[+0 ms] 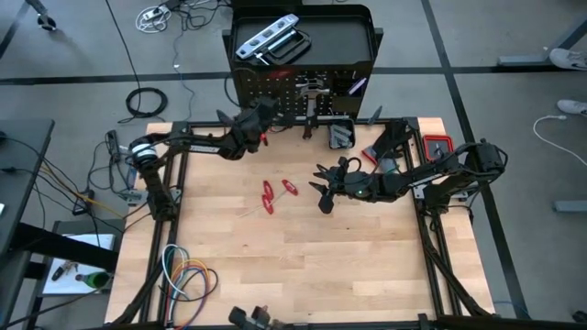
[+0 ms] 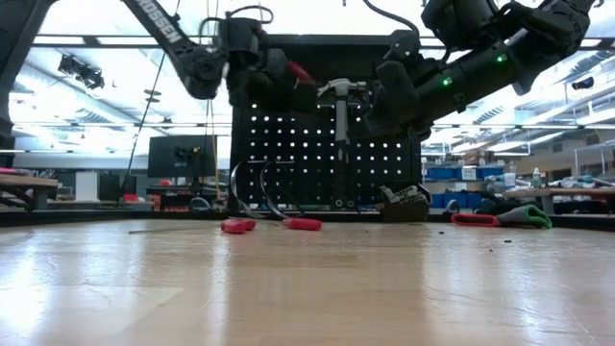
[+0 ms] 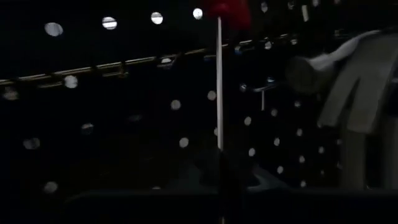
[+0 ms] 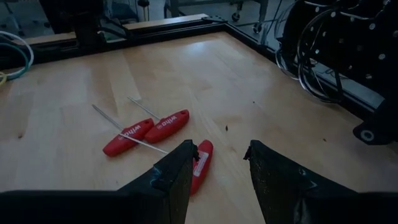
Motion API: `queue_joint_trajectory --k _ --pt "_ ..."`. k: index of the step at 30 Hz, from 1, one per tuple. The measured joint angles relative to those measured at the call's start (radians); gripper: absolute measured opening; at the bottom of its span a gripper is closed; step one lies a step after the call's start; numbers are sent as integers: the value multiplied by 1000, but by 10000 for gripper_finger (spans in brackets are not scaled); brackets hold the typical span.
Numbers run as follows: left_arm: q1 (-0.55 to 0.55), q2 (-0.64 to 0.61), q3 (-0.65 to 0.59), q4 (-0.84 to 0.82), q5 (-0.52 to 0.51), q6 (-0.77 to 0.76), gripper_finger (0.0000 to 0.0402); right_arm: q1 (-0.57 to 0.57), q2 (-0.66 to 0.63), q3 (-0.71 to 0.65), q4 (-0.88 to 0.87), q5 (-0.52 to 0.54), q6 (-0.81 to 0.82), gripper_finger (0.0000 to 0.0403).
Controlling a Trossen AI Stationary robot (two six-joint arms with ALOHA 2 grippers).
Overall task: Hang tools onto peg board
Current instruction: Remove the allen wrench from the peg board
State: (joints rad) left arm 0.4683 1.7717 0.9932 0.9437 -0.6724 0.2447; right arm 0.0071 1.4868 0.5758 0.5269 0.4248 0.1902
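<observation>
The black peg board [image 1: 275,96] stands at the table's far edge, with a steel hammer [image 2: 341,96] hanging on it. My left gripper [image 1: 259,124] is up against the board's face, shut on a red-handled T-handle screwdriver [image 3: 219,93]. Its red handle [image 2: 300,72] sits close to the board. My right gripper [image 4: 221,152] hovers open over mid-table. Below it, three red-handled screwdrivers [image 4: 166,126] lie flat on the wood, also seen from above [image 1: 268,195]. My left gripper pinches the screwdriver's thin metal shaft [image 3: 219,140] between its two fingers, away from the red handle [image 3: 227,9]. The fingers come roughly level from the table's near-left side toward the board, and the shaft runs up from them to the red handle. The tool is lifted clear of the table.
A silver level [image 1: 266,38] lies in the tray on top of the stand. A small dark box [image 1: 341,135] and a red tool [image 1: 438,145] sit near the far right corner. Coiled coloured cables [image 1: 183,275] lie at the near left. The table's near part is mostly bare wood.
</observation>
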Motion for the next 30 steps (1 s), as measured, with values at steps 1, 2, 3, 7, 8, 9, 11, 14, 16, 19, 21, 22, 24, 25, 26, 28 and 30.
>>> queue_joint_trajectory --k 1,2,3,7,8,9,11,14,16,19,21,22,24,25,26,28,30 --pt "0 -19 -22 -2 18 -1 0 0 0 0 4 0 0 162" --pt "0 -35 -41 -9 30 1 0 -2 0 0 10 1 -1 162" --pt "-5 -49 -57 -23 30 10 0 -3 0 0 17 7 -3 162" --pt "-20 -97 -109 -51 50 13 0 -9 0 0 33 24 -5 162" --pt "-29 -114 -122 -50 53 14 0 -10 0 0 34 24 -5 162" --pt "-40 -131 -134 -45 51 18 0 -10 0 0 33 24 -5 162" --pt "-69 -165 -173 -46 46 34 0 -10 0 0 29 26 -5 162" --pt "-125 -240 -250 -120 57 40 0 -9 0 0 17 26 -6 162" --pt "-167 -315 -297 -229 78 21 0 -10 0 0 10 26 -6 162" --pt "-234 -421 -349 -473 170 -82 0 -10 0 0 4 26 -6 162" --pt "-279 -469 -363 -656 246 -183 0 -10 0 0 4 26 -6 162" --pt "-300 -486 -364 -742 287 -231 0 -10 0 0 6 26 -6 162" --pt "-339 -508 -363 -880 355 -298 0 -10 0 0 14 26 -6 162" --pt "-361 -509 -363 -939 377 -333 0 -10 0 0 18 26 -6 162" --pt "-381 -507 -363 -989 394 -368 0 -10 0 0 23 26 -6 162" --pt "-415 -499 -364 -1075 431 -427 0 -10 0 0 33 26 -6 162" --pt "-444 -488 -363 -1136 473 -465 0 -10 0 0 44 26 -6 162"
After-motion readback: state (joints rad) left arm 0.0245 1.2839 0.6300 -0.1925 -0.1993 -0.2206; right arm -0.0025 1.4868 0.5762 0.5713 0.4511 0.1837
